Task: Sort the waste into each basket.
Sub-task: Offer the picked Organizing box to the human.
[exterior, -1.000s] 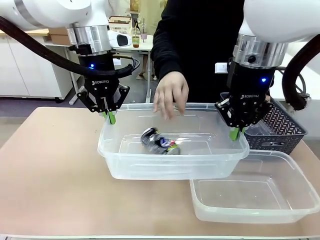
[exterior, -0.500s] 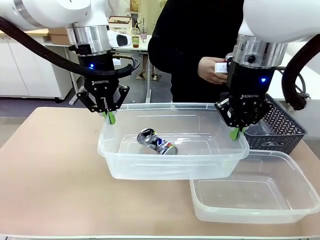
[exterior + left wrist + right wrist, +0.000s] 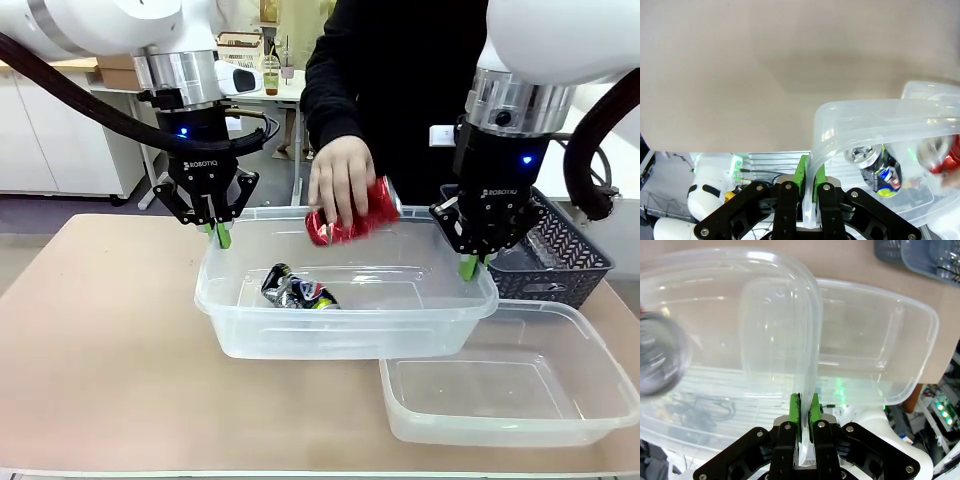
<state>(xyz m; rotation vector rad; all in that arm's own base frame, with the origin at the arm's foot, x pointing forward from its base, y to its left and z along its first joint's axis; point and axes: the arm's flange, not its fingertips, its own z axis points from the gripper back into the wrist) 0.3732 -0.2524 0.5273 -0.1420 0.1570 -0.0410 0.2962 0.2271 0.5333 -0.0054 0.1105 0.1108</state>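
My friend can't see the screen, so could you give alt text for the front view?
The left gripper and right gripper pinch the rim of a clear tub at opposite ends while a person's hand holds a red can above it. A crushed dark can lies inside; a second tub sits at the front right.

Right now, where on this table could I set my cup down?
Free: the tan tabletop left of and before the raised clear plastic tub, and the floor of the second clear tub at front right. Crowded: the raised tub, pinched by left gripper and right gripper, a crushed dark can inside, a person's hand holding a red can above.
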